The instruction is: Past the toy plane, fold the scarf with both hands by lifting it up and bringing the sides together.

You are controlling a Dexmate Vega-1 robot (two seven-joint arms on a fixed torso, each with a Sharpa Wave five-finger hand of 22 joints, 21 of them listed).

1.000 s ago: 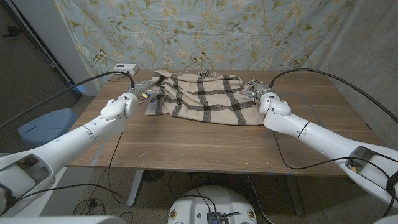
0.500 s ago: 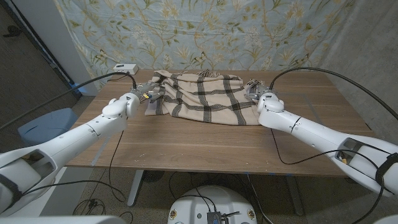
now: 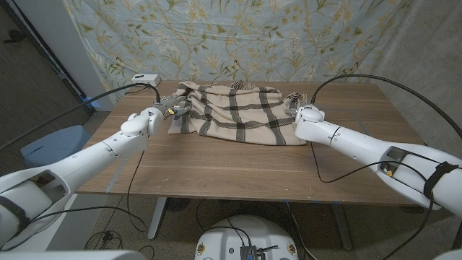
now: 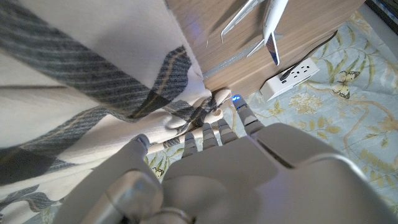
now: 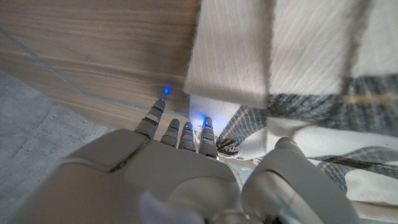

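Head view: left hand (image 3: 167, 110) and right hand (image 3: 297, 105) flank scarf (image 3: 238, 113) edges.

Scarf (image 3: 238, 112) cream, dark plaid; backdrop (image 3: 238, 36) pale blue floral.

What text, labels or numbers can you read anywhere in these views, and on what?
None can be read.
Scarf: plaid pattern only, no tag visible.
Toy plane: no lettering visible.
White power strip: sockets, no legible marking.
Backdrop cloth: floral print, no words.
Left hand, right hand: no labels legible.
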